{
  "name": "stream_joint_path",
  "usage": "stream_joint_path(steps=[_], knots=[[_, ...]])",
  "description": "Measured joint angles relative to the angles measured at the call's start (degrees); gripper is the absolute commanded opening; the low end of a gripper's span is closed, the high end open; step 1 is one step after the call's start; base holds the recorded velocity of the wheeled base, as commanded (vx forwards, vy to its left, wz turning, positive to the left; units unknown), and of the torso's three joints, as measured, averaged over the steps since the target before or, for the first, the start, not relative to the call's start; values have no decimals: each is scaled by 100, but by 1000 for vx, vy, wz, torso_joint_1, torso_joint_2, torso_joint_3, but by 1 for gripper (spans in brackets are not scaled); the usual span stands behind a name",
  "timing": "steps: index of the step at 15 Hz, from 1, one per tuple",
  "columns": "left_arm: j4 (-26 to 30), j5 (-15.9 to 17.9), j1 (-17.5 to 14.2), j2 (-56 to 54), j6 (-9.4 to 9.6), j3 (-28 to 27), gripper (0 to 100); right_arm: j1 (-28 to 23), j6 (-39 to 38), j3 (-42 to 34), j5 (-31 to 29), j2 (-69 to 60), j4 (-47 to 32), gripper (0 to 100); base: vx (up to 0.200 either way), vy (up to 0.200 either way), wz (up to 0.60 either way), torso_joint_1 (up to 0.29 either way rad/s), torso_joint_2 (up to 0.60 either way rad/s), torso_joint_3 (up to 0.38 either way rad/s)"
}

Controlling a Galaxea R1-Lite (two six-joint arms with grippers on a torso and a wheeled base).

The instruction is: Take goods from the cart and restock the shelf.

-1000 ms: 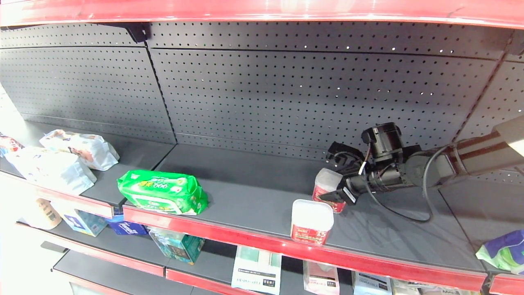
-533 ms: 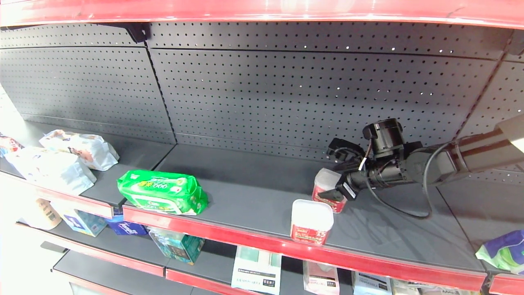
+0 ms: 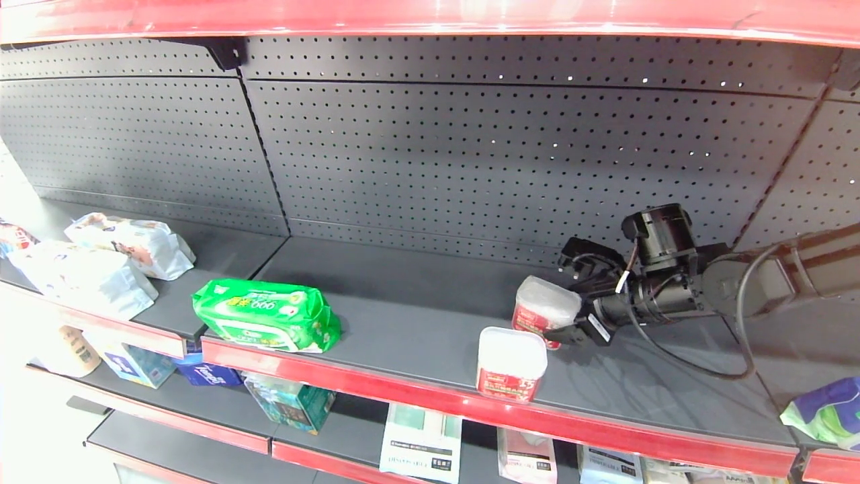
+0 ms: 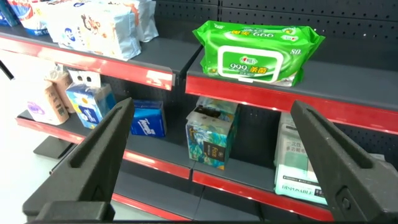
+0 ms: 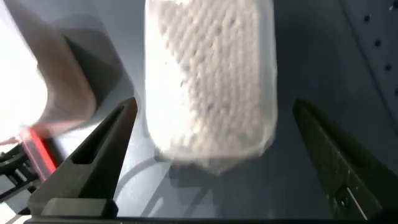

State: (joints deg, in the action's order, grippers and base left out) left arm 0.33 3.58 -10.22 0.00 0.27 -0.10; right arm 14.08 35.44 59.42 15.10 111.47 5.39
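A white-lidded tub with a red label (image 3: pixel 541 308) stands on the grey shelf (image 3: pixel 416 329), right of centre. My right gripper (image 3: pixel 572 297) is open just to its right, its fingers wide apart and not pressing the tub. From the right wrist the tub's textured lid (image 5: pixel 208 81) lies just ahead of the spread fingers (image 5: pixel 93 163). A second, matching tub (image 3: pixel 510 363) stands at the shelf's front edge, a little nearer. My left gripper (image 4: pixel 211 168) hangs open and empty below and in front of the shelf, facing a green wipes pack (image 4: pixel 258 43).
The green wipes pack (image 3: pixel 267 314) lies left of centre on the shelf. White tissue packs (image 3: pixel 131 243) sit further left, and a purple-green pack (image 3: pixel 825 410) at the far right. Boxes fill the lower shelf (image 3: pixel 289 400). A perforated back wall (image 3: pixel 470 148) closes the bay.
My right gripper has drawn back to the right, off the tub, which stays standing on the shelf. Nothing else has moved.
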Motion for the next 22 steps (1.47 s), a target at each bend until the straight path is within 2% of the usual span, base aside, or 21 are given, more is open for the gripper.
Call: stream_joint_path(steps=[7, 16, 22], knots=[[0, 2, 0, 0, 0, 0, 100, -83, -115, -167, -178, -89, 38, 100, 0, 0, 0, 0, 0, 0], [-1, 2, 5, 0, 0, 0, 100, -91, -221, 163, -714, 151, 38, 100, 0, 0, 0, 0, 0, 0], [0, 2, 0, 0, -2, 0, 100, -226, -221, 41, -701, 118, 29, 100, 0, 0, 0, 0, 0, 0]])
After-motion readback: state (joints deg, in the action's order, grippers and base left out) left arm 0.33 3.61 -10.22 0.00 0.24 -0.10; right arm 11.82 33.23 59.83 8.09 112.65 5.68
